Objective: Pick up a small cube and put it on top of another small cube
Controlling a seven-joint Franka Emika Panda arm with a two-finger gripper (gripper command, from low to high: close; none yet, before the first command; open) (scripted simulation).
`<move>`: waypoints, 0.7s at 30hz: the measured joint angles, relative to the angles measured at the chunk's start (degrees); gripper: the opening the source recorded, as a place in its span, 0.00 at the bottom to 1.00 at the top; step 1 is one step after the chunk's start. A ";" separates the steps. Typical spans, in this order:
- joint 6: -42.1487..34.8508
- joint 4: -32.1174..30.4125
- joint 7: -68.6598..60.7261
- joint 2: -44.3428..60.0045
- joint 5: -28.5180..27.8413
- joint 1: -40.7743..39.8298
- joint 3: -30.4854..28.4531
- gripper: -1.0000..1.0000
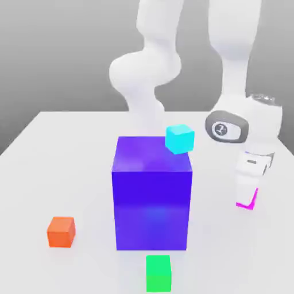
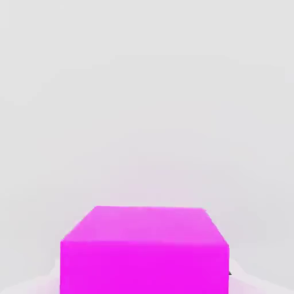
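Note:
The small cube (image 1: 251,202) is bright magenta and rests on the white table at the exterior view's right, mostly covered by my gripper (image 1: 247,198). My gripper has come straight down over it and is shut on it, so just the cube's lower and right edges show past the white fingers (image 1: 246,185). Seen from the hand view, the same magenta cube (image 2: 143,252) sits very close under the hand on the pale table. A small cyan cube (image 1: 180,138) sits by the far top corner of the big blue-violet cube (image 1: 151,192); whether it rests on it I cannot tell.
The big blue-violet cube stands mid-table, to the exterior view's left of my gripper. A small orange cube (image 1: 61,231) lies at the front left and a small green cube (image 1: 158,273) at the front middle. The white arm (image 1: 143,74) rises behind.

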 joint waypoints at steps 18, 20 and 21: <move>-17.05 9.36 -16.13 -7.80 11.13 -22.50 -5.44 0.00; -18.42 11.15 -17.54 -7.38 11.33 -25.57 -6.82 0.00; -19.11 12.04 -18.25 -7.17 11.44 -27.10 -7.52 0.00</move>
